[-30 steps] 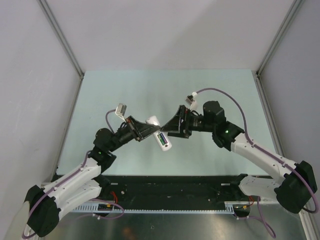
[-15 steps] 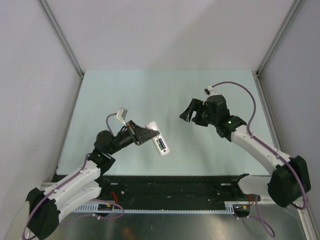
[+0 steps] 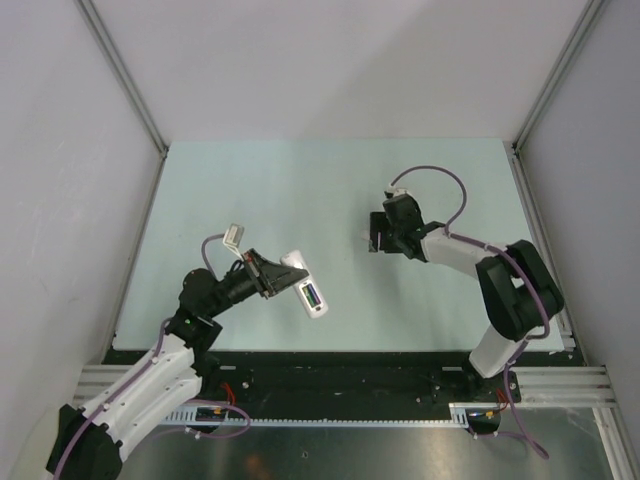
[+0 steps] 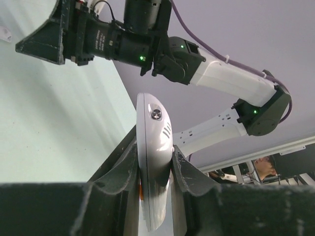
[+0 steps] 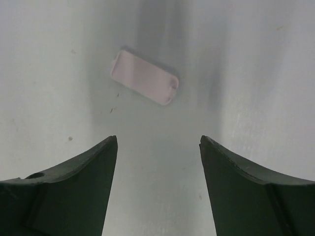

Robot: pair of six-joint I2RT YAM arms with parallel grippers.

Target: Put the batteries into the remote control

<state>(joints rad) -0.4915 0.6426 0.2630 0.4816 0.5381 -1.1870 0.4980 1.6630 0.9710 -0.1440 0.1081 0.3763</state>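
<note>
The left pincer (image 4: pixel 153 160) pinches the remote control (image 3: pixel 305 287) by its broad faces, clear of the bench (image 3: pixel 260 190), with the batteries (image 3: pixel 314 297) showing in its compartment. The right pincer (image 5: pixel 157 140), spread, hangs near a small white plate (image 5: pixel 144 76), likely the cover. Centre over the plate, span its short side, descend, then close.

Small white oblong plastic remote control (image 3: pixel 303 283) is off the table, clamped between the fingers of my left gripper (image 4: pixel 153 169), gripped on its two broad faces. Top view: long axis runs diagonal, free end pointing near-right, back face up, recessed compartment uncovered. The slim cylindrical batteries (image 3: pixel 313 296) show as a green and a purple strip in that recess; too small to tell if fully seated. Wrist view: remote edge-on, rounded tip with a dark round window and a few short slots.
</note>
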